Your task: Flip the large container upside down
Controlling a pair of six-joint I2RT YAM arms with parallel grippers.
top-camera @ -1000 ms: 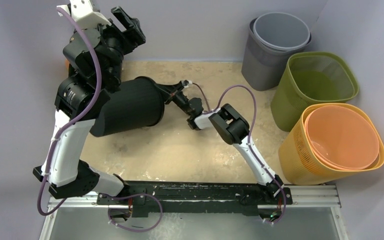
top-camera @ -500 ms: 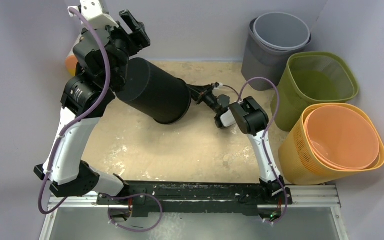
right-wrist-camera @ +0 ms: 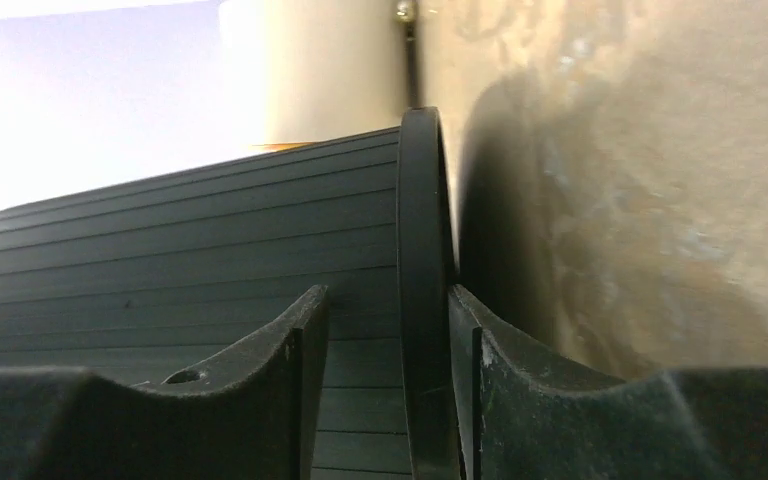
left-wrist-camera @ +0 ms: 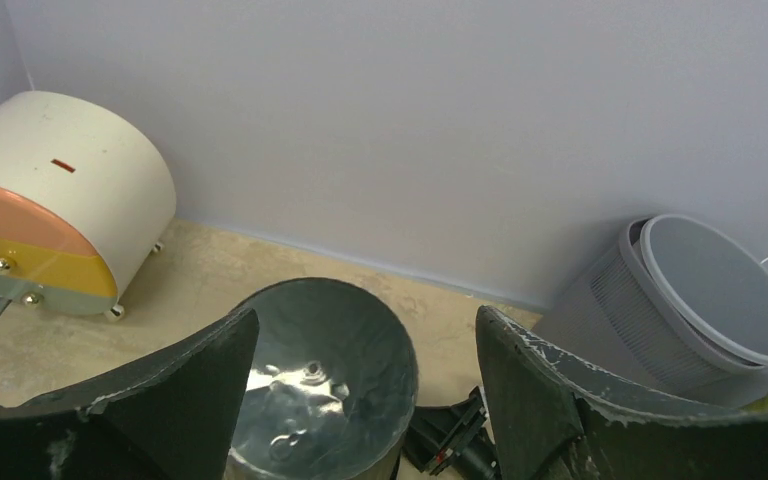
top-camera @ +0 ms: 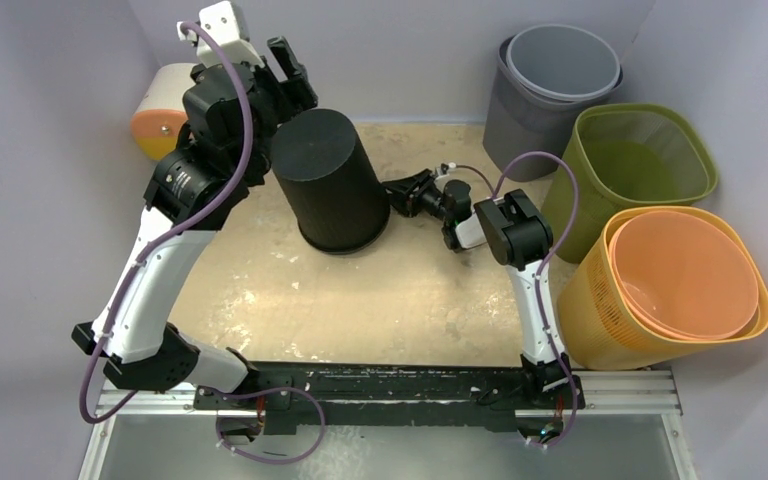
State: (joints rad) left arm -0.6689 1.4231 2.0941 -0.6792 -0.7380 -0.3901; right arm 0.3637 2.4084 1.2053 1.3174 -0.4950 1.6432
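The large black ribbed container [top-camera: 330,180] stands upside down on the beige table, its closed base facing up. My left gripper [top-camera: 290,72] hovers open above its far left side. In the left wrist view the shiny base [left-wrist-camera: 310,380] lies below, between my spread fingers [left-wrist-camera: 365,400], untouched. My right gripper [top-camera: 407,195] is at the container's right side, low near the table. In the right wrist view [right-wrist-camera: 388,340] the rim [right-wrist-camera: 422,260] sits between the fingers: the right finger [right-wrist-camera: 520,400] is against it, and a gap shows at the left finger [right-wrist-camera: 260,390].
A white and orange rounded box [top-camera: 165,120] lies at the back left, also in the left wrist view [left-wrist-camera: 50,200]. Stacked grey bins [top-camera: 555,80], a green bin [top-camera: 640,170] and an orange basket [top-camera: 680,280] line the right side.
The container swung from lying on its side to standing upside down. The right gripper moved right with the rim. The left arm sank and shifted right above it.
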